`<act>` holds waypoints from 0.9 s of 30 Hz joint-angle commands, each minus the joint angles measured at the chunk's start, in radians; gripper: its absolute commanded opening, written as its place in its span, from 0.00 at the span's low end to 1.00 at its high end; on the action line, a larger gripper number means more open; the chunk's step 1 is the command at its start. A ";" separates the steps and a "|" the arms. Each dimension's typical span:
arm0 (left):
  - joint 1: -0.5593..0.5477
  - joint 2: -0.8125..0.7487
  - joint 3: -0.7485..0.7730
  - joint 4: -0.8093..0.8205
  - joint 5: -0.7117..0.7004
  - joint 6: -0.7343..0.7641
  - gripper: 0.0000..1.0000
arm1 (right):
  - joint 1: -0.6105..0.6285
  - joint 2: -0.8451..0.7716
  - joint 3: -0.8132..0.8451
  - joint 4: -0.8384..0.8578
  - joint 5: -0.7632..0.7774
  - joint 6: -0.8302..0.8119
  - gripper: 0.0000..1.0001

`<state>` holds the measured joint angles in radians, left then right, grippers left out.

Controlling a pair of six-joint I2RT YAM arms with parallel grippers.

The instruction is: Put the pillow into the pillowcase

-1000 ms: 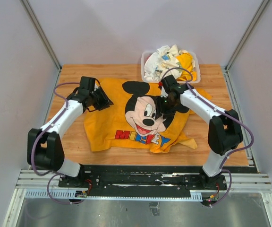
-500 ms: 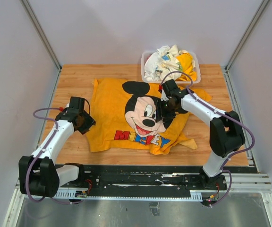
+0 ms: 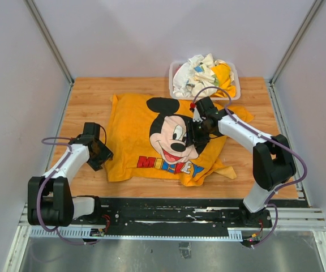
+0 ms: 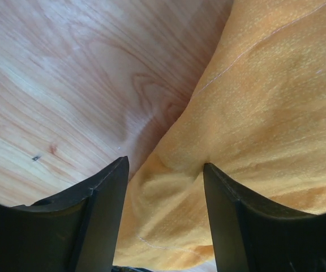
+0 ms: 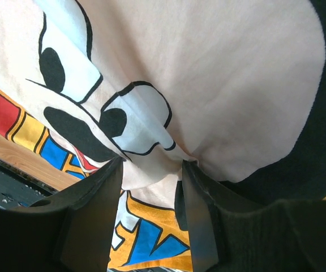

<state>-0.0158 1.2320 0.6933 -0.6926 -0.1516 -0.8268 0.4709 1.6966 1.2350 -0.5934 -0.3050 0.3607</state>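
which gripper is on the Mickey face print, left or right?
The right gripper, pinching the orange-yellow Mickey Mouse fabric pillowcase at the face print. The left gripper sits at its plain orange left edge, jaws apart.

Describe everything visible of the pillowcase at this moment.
The pillowcase is soft orange-yellow cloth printed with a big Mickey Mouse face and multicoloured MICKEY lettering. It lies rumpled, print up, on the wooden table. Its left edge sits between the left gripper's open fingers; the right gripper's fingers pinch a fold at the face.
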 commanded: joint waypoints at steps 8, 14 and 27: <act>0.007 0.010 0.030 0.074 0.030 0.028 0.01 | 0.011 -0.001 -0.031 0.030 -0.008 0.003 0.48; 0.007 -0.045 0.186 -0.055 -0.083 0.074 0.00 | 0.011 0.016 -0.035 0.036 -0.009 0.008 0.48; 0.007 -0.074 0.443 -0.201 -0.061 0.163 0.32 | 0.011 0.031 -0.040 0.037 -0.011 0.013 0.48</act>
<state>-0.0151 1.1709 1.1412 -0.8352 -0.2256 -0.6918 0.4721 1.7020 1.2140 -0.5529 -0.3321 0.3706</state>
